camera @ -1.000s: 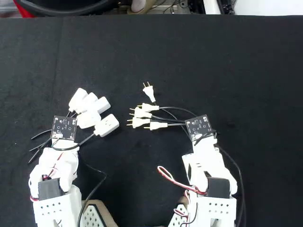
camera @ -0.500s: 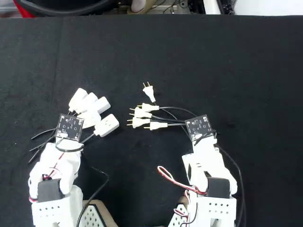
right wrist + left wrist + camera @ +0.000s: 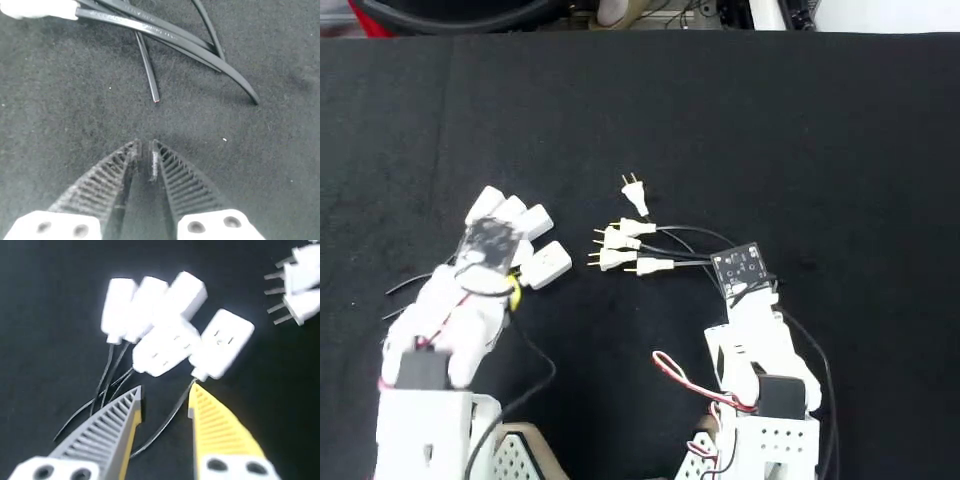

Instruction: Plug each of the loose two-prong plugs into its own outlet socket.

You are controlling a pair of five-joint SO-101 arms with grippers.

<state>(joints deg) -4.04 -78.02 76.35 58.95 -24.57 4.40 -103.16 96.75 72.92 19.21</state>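
**Status: No Plug Seated, Left Gripper Over the Socket Group**

**Progress.** No insertion is complete. The white outlet sockets [image 3: 525, 228] lie bunched together on the black table [image 3: 770, 120]. The two-prong plugs [image 3: 620, 245] lie in a separate group near them, prongs pointing toward the sockets. A clear strip of cloth separates the two groups, and no prongs enter any slot. Judged from this layout, every plug-to-socket pairing is outstanding.

**Left gripper.** The left gripper [image 3: 165, 400] hangs above the cords just behind the sockets. Its jaws stand moderately apart with nothing between them. The nearest socket [image 3: 222, 342] lies slot-face up just ahead of the yellow fingertip. The other sockets [image 3: 155, 325] are stacked against each other beside it.

**Right gripper.** The right gripper [image 3: 145, 150] sits low over bare cloth. Its jaws are nearly together, with only a thin slit between them, and they hold nothing. The black plug cords [image 3: 165, 30] run past ahead of the tips, apart from them.
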